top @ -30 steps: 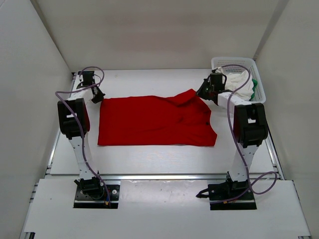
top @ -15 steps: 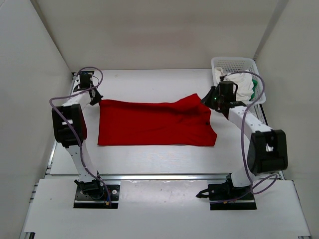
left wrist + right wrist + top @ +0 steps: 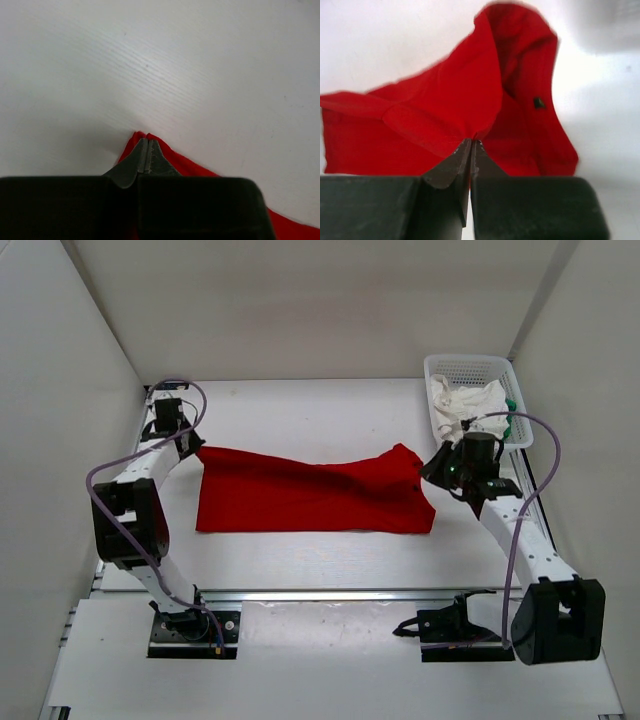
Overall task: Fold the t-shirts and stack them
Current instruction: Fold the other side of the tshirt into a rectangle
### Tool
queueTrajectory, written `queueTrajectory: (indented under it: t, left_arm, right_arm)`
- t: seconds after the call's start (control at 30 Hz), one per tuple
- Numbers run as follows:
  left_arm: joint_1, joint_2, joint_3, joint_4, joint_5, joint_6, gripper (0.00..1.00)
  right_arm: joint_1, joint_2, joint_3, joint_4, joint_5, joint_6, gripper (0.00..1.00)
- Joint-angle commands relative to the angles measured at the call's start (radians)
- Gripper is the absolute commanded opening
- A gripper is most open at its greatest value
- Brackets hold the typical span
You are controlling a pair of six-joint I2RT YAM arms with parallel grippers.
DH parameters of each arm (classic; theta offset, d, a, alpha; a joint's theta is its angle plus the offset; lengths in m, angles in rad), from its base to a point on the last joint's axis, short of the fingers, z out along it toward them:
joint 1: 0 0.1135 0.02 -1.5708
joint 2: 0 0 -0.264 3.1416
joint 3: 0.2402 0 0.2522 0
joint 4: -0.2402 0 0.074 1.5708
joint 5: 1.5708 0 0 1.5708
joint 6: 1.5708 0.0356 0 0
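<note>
We see 1 red t-shirt [image 3: 310, 495] spread across the middle of the counter [image 3: 300, 560]. Our left jaws are clenched on its 10 o'clock corner, the cloth tip pinched right between them. Our right jaws grip the raised 2 o'clock corner. At 1 o'clock, the basket [image 3: 470, 368] holds white cloth [image 3: 465, 400], well apart from the left jaws.

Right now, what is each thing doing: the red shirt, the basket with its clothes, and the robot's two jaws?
Red t-shirt: spread out, not yet folded, near part flat on the table, both far corners pinched.
Left jaws: shut on the shirt's far left corner.
Right jaws: shut on the shirt's far right corner, with the cloth bunched up there.
Basket: upright at the far right, not empty.
White clothes: crumpled inside the basket, unfolded.
</note>
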Motion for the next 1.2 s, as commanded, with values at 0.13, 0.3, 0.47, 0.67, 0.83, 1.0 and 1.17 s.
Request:
queueTrajectory:
  t: [0.13,0.3,0.47,0.67,0.83,1.0,1.17]
  left_arm:
    - [0.013,-0.069,-0.157,0.005,-0.023,0.002,0.0]
    - [0.042,-0.09,-0.2,-0.012,0.028,-0.016,0.12]
    - [0.094,-0.153,-0.226,-0.004,0.072,-0.033,0.41]
    - [0.036,-0.274,-0.266,0.038,0.062,-0.068,0.5]
    - [-0.122,-0.357,-0.344,0.103,0.129,-0.119,0.45]
    - [-0.335,-0.448,-0.457,0.181,0.118,-0.157,0.45]
    - [-0.481,-0.457,-0.55,0.273,0.118,-0.176,0.45]
  right_arm:
    - [0.031,-0.119,-0.173,-0.061,0.028,-0.031,0.0]
    - [0.005,-0.114,-0.288,0.02,-0.044,0.023,0.0]
    - [-0.001,-0.145,-0.327,0.022,0.0,0.034,0.08]
    - [0.187,-0.231,-0.236,-0.038,0.265,-0.006,0.28]
    - [0.398,-0.093,-0.152,-0.063,0.309,-0.086,0.0]
    - [0.505,0.06,-0.134,0.023,0.279,-0.097,0.0]
    - [0.509,0.205,-0.071,0.074,0.319,-0.092,0.0]
